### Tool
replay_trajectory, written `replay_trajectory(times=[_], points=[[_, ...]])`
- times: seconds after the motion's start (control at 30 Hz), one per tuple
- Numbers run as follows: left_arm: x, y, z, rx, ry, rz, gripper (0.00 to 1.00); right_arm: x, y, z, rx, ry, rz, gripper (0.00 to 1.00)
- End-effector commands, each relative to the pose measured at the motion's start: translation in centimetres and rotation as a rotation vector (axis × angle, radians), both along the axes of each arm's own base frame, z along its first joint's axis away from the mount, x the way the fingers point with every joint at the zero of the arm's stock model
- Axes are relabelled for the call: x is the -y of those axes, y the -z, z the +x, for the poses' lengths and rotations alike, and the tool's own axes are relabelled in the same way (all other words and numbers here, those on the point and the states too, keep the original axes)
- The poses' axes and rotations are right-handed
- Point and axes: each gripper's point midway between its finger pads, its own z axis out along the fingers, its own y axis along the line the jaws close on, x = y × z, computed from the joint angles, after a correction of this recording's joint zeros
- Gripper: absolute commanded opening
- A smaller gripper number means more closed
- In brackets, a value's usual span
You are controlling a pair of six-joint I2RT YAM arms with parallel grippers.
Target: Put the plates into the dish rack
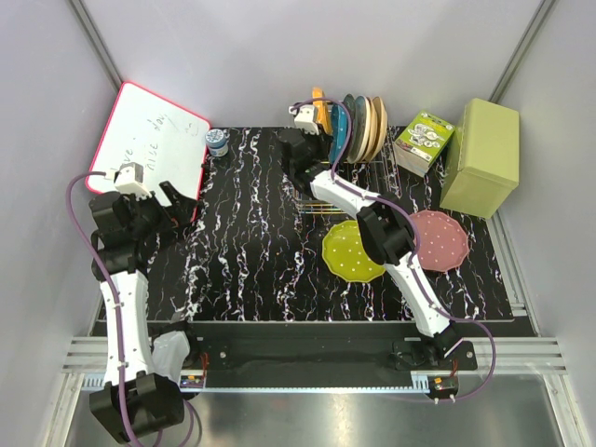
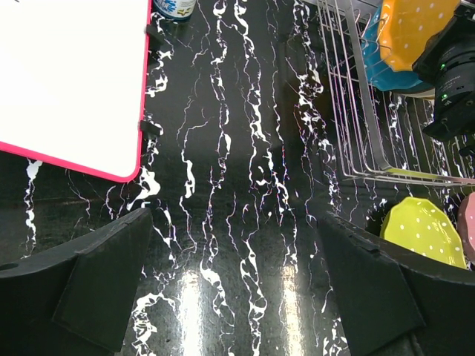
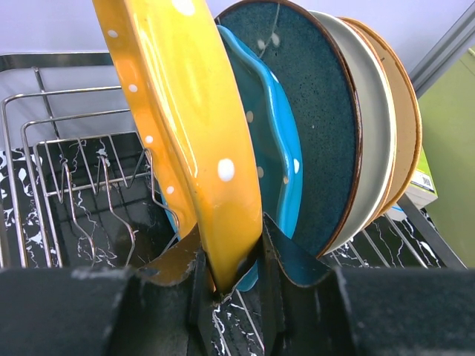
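Orange plate (image 3: 185,133), lower rim hidden, is pinched by right tool (image 3: 234,256); left tool (image 2: 234,245) spread.

- Whiteboard (image 1: 154,154), pink-framed, at the far left of the table: the top view shows a few short words of faint grey handwriting in two slanted lines. The strokes are too pale and small to read with any certainty.
- The same whiteboard (image 2: 70,74) in the left wrist view: its surface looks plain white, and the writing cannot be made out.
- Small round can (image 1: 217,142) beside the whiteboard's far corner: a blue and white label, its print too small to read.
- Green and white box (image 1: 424,140) right of the rack: printed pictures and lettering on its top face, none of it legible.
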Motion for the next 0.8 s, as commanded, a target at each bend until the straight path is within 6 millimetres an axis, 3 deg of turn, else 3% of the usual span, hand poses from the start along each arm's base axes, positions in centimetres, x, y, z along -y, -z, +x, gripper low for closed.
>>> replay_trajectory(times=[0.0,0.2,0.53,0.57,0.6,0.63,0.73,0.77], points=[[0.3,-0.5,0.4,0.032,0.02,-0.016,0.99,1.5,-3.9,-0.3,0.155,0.111,0.116,0.0],[0.5,-0.4,0.5,0.027,0.029,-0.027,0.99,2.3,-2.5,-0.7,0.122,0.151,0.197,0.0],[0.8,-0.3,0.4,0.023,0.042,-0.042,0.99,2.4,-2.4,-0.5,0.109,0.137,0.199,0.01],[0.7,-0.3,0.4,0.024,0.042,-0.043,0.99,2.4,-2.2,-0.5,0.11,0.143,0.198,0.06],[0.7,-0.2,0.4,0.021,0.042,-0.044,0.99,2.4,-2.3,-0.4,0.103,0.139,0.18,0.2],[0.8,-0.2,0.4,0.022,0.044,-0.043,0.99,2.4,-2.1,-0.3,0.102,0.135,0.168,0.28],[0.8,-0.1,0.5,0.018,0.045,-0.045,0.99,2.6,-2.7,-0.2,0.136,0.139,0.102,0.39],[0.8,-0.1,0.5,0.018,0.045,-0.046,0.99,2.3,-4.6,-0.3,0.243,0.137,0.167,0.41]])
